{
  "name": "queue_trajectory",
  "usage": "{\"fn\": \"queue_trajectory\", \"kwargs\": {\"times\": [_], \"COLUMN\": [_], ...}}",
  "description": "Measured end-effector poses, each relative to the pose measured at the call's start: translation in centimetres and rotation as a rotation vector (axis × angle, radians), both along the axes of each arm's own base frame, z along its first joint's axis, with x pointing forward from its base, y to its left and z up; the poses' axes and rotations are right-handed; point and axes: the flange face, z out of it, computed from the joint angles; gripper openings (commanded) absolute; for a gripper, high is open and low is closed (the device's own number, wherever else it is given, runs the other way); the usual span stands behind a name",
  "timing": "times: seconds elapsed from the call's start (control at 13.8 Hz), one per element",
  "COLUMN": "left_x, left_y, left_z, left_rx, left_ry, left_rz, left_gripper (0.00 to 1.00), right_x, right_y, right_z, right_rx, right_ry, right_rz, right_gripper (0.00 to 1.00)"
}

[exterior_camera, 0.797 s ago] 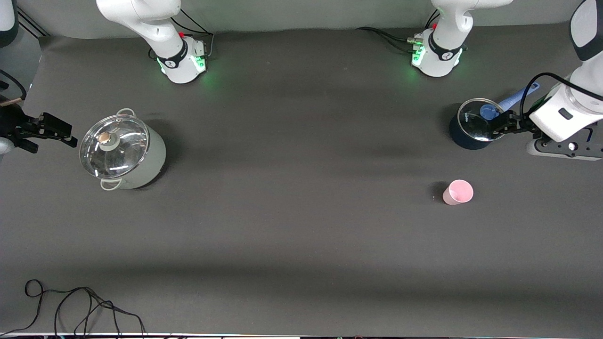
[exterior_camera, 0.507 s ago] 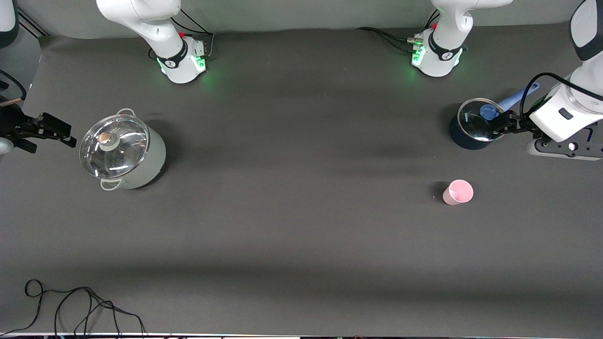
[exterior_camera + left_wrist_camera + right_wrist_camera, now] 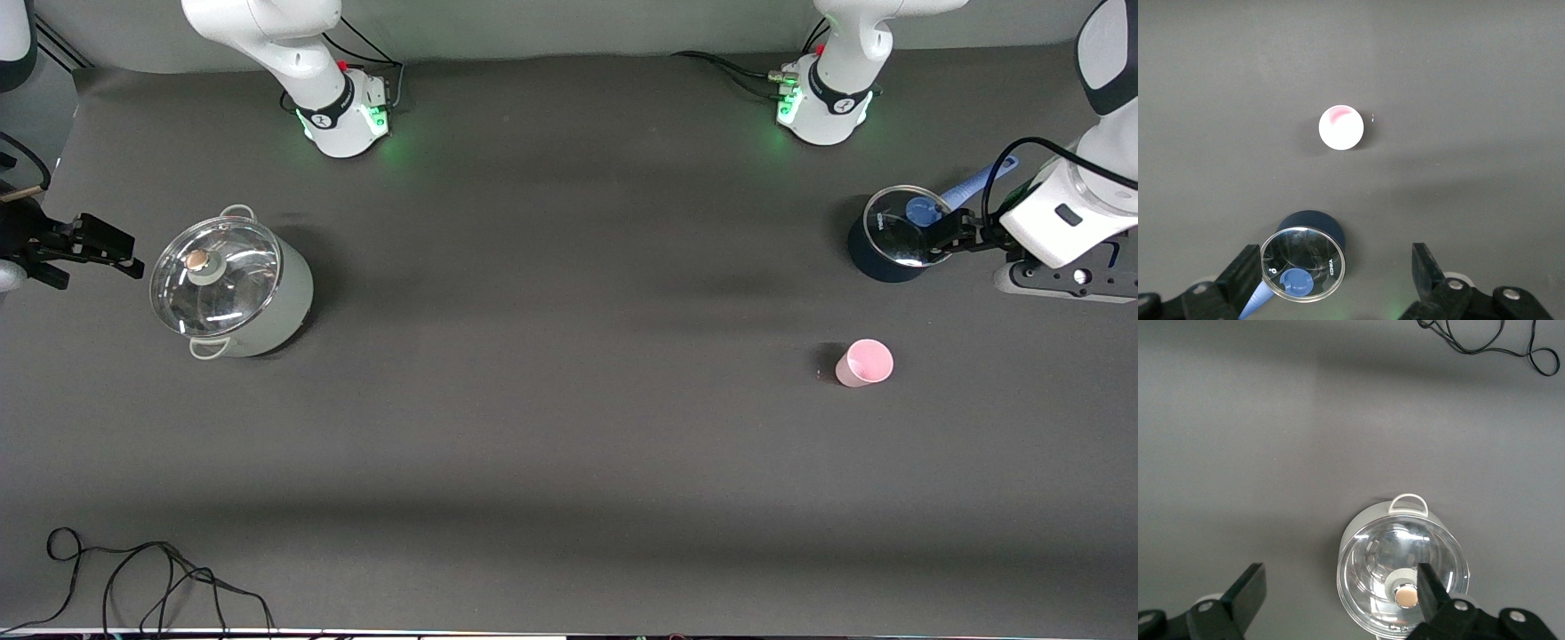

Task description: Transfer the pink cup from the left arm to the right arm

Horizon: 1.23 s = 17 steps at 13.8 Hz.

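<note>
From the front, the pink cup (image 3: 864, 364) stands upright on the dark counter (image 3: 569, 418), toward the left arm's end and nearer to the camera than the small dark-blue pot (image 3: 892, 234), well apart from it; that pot carries a glass lid with a blue knob (image 3: 921, 211), and a blue handle (image 3: 978, 183) sticks out from it toward the edge; the left claw (image 3: 951, 236) hangs over the pot's rim, its black fingers spread, touching nothing; at the right arm's end sits a pale lidded pot (image 3: 233, 293) with a glass lid and loop handles, and the right claw (image 3: 100, 244) hovers just beside it over the counter's edge — fingers apart, holding nothing; a black cable (image 3: 151, 578) lies coiled near the front corner at that same end. In the left wrist view the cup (image 3: 1341, 128) shows as a pale round mouth on bare counter, apart from the dark-blue pot (image 3: 1305, 257), and the two fingers (image 3: 1426, 270) of the left claw (image 3: 1338, 270) stand wide on either side of the pot. In the right wrist view the pale pot (image 3: 1403, 577) lies between the widely parted fingers (image 3: 1248, 590) of the right claw (image 3: 1338, 593) — one finger crossing in front of the lid — with the cable (image 3: 1485, 340) on the counter farther off.
</note>
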Motion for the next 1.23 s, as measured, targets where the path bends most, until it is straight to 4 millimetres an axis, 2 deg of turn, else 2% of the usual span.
{"fn": "queue_trajectory", "kwargs": {"times": [0.43,0.65,0.8,1.01,1.23], "left_x": [0.0,0.1,0.1,-0.1,-0.4], "left_y": [0.6,2.9,5.9,11.5,18.5], "left_z": [0.0,0.0,0.0,-0.3,-2.9], "left_rx": [-0.007,-0.057,-0.131,-0.257,-0.421], "left_ry": [0.002,0.002,-0.011,-0.065,-0.170], "left_rz": [-0.069,-0.177,-0.263,-0.433,-0.610], "left_gripper": [1.00,1.00,1.00,0.99,0.99], "right_x": [0.0,0.0,0.0,0.1,0.1], "right_y": [0.0,0.0,0.0,0.1,0.1], "right_z": [-0.1,-0.1,-0.1,-0.1,-0.1], "right_rx": [0.000,0.000,0.000,0.000,0.000], "right_ry": [0.001,0.002,0.002,0.002,0.002], "right_rz": [0.000,0.000,0.001,0.001,0.001], "right_gripper": [1.00,1.00,1.00,1.00,1.00]}}
